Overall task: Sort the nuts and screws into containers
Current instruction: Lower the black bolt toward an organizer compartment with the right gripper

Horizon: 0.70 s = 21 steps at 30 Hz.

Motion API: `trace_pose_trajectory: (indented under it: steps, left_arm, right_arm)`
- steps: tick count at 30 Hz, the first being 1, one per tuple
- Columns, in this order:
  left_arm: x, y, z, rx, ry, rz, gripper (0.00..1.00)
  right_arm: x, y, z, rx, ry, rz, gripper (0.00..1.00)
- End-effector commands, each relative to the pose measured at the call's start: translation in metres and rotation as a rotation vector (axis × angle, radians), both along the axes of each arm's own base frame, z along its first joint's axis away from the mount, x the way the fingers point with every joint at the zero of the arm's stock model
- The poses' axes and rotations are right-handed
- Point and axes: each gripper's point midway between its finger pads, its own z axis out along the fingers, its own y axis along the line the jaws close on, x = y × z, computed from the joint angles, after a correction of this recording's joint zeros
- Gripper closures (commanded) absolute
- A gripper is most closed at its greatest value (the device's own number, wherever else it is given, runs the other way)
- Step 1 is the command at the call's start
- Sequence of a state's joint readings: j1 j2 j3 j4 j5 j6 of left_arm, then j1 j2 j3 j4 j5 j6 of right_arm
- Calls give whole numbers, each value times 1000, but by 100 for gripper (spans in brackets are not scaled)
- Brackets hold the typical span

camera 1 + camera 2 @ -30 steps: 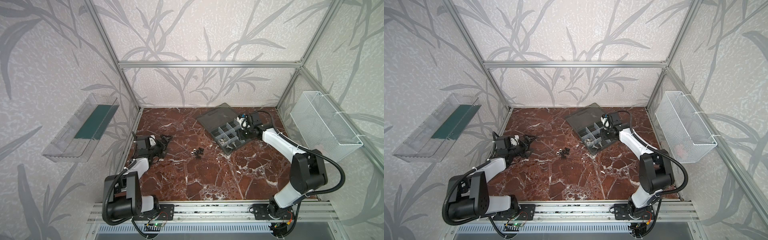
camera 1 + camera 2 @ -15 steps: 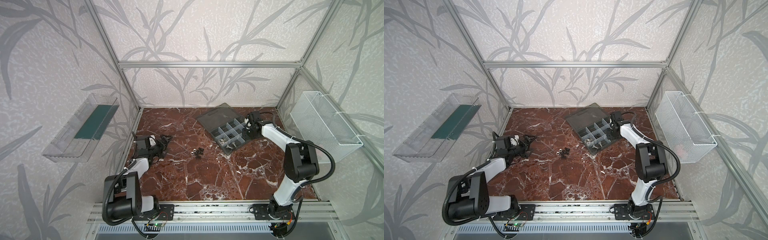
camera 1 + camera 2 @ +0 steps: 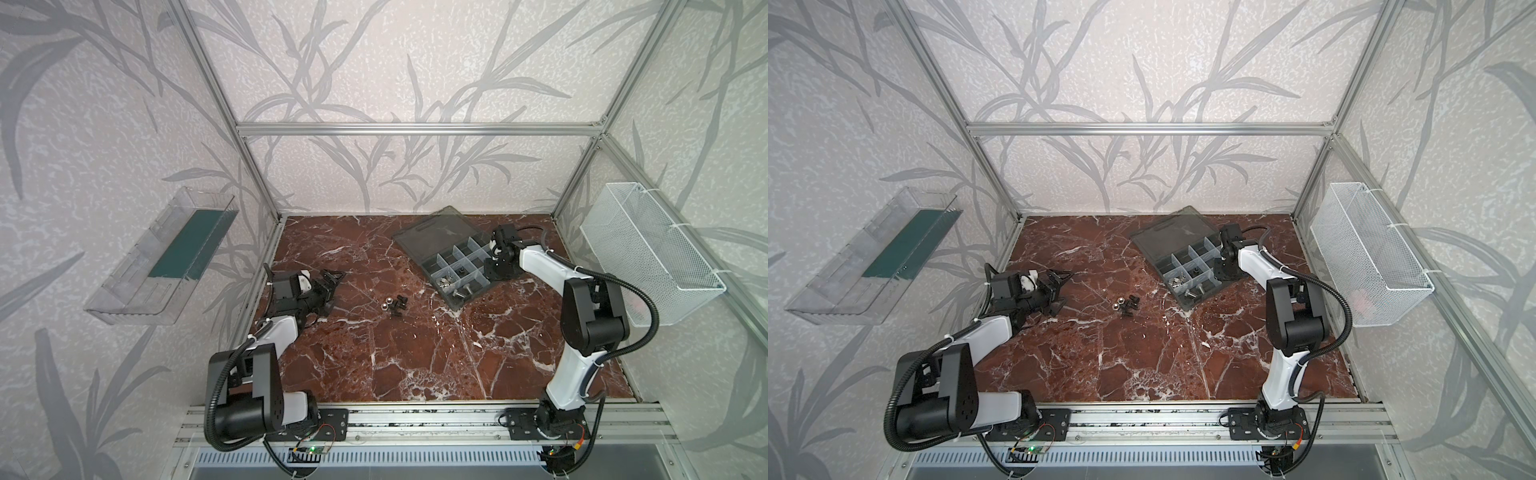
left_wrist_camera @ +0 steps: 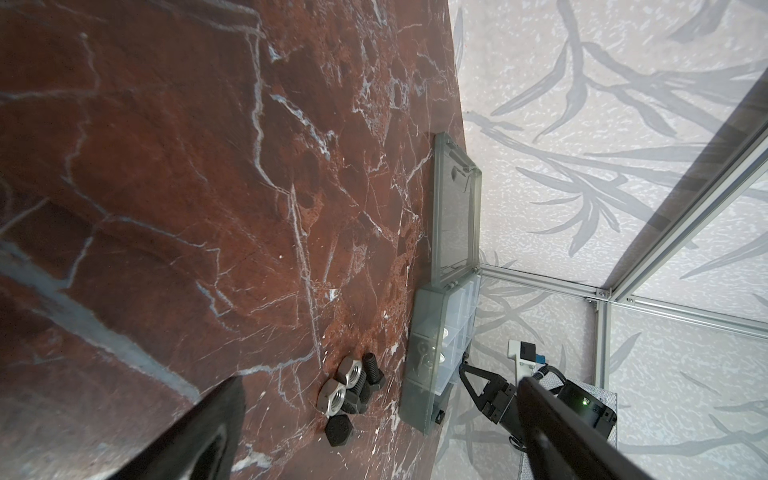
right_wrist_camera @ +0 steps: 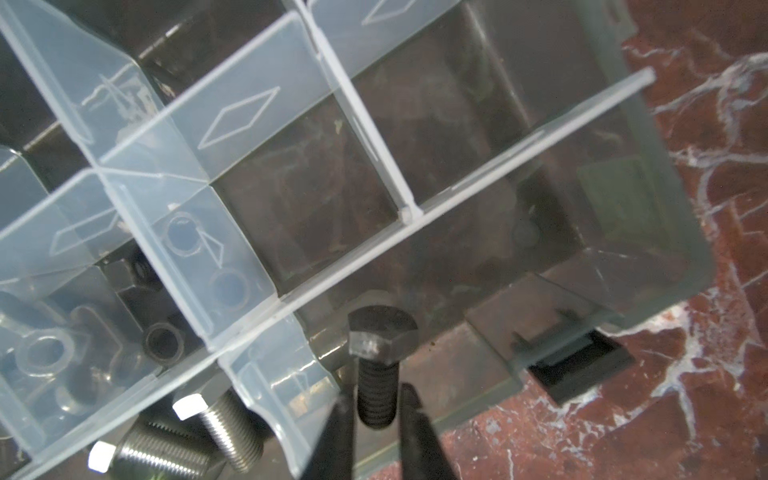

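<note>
Organiser box point(image 3: 455, 306): I find it toward the far right of the marble table point(image 3: 415, 365), set at an angle. Its lid point(image 3: 436, 233) is folded open and lies flat behind it. Pale dividers point(image 5: 365, 137) split the box into small compartments.

Contents, from the right wrist view:
- One compartment at the box's near edge holds two silver screws point(image 5: 224, 428), both lying on their sides.
- The compartment beside it holds dark nuts point(image 5: 164, 340) and at least one silver nut point(image 5: 41, 353), which is blurred through a divider.
- In both top views, bright metal shows in the row nearest the robot.

Right gripper point(image 5: 376, 392): it is at the box's right end, close to the latch point(image 5: 577, 361) and over the end compartment. Its jaws stand narrow, one on either side of the threaded shank of a black screw point(image 5: 382, 336), whose head faces up toward the wrist camera. I see a thin slit along one side of the shank, and I cannot tell whether the pads press on it.

Left gripper point(image 3: 332, 291): it is spread wide and holds nothing, low at the left side of the table.

Unsorted items: a small group lies near the table's middle, between the two grippers and well apart from the box. It is made up of two loose nuts point(image 4: 353, 372), silver and touching each other, with several loose screws point(image 4: 340, 430), black, lying against them
</note>
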State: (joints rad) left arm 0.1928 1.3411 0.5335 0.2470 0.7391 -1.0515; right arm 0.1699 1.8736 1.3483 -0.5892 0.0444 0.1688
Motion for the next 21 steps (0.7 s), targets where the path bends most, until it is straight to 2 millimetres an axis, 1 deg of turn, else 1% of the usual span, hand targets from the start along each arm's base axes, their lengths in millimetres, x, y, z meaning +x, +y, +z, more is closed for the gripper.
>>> trace_pose_trajectory:
  steps: [1, 4, 6, 8, 9, 10, 12, 13, 15, 16, 18, 21]
  left_arm:
    - [2, 1, 11, -12, -35, 0, 1]
    - [2, 0, 11, -14, -34, -1, 1]
    - [2, 0, 12, -13, -39, -2, 1]
    - [3, 1, 12, -12, -40, -1, 1]
    - [3, 1, 12, -12, -38, 1, 0]
    - [3, 1, 13, -13, -39, -1, 1]
    - [5, 1, 13, -15, -40, 0, 0]
    - [5, 1, 13, -17, -40, 0, 0]
    - [5, 0, 12, -20, -39, -1, 1]
    - [5, 1, 11, -22, -36, 1, 1]
    - [5, 0, 11, -23, -38, -1, 0]
    - [5, 0, 10, -30, -34, -2, 0]
  right_arm:
    - [5, -1, 15, 7, -27, -8, 60]
    - [3, 4, 31, 32, -43, 24, 52]
    - [0, 9, 51, 49, -62, 65, 45]
    - [-4, 19, 70, 95, -96, 116, 41]
    - [-8, 29, 79, 144, -115, 158, 39]
    - [-12, 40, 94, 195, -147, 205, 39]
    - [-24, 68, 114, 320, -196, 317, 37]
    - [-30, 81, 121, 359, -215, 362, 36]
    - [-44, 107, 129, 400, -247, 461, 34]
    - [-52, 120, 130, 405, -253, 512, 33]
    - [-67, 143, 125, 403, -254, 611, 33]
    - [-91, 185, 111, 370, -263, 785, 33]
